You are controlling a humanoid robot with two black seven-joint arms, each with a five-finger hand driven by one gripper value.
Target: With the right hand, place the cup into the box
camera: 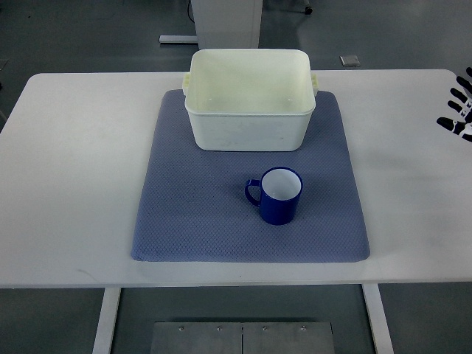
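Blue cup [277,195] upright on mat [184,214], just in front of white box [249,122], handle pointing left. Right robot hand [459,110] at desk [74,184] edge, well right of box, fingers spread, empty. Cup prob. rigid, glazed, slippery; grip body from right side.

Right hand [459,108]: black fingers; white segments between.

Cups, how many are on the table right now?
1. The blue cup stands upright on the mat, just in front of the white box, which looks empty, so none seems hidden.
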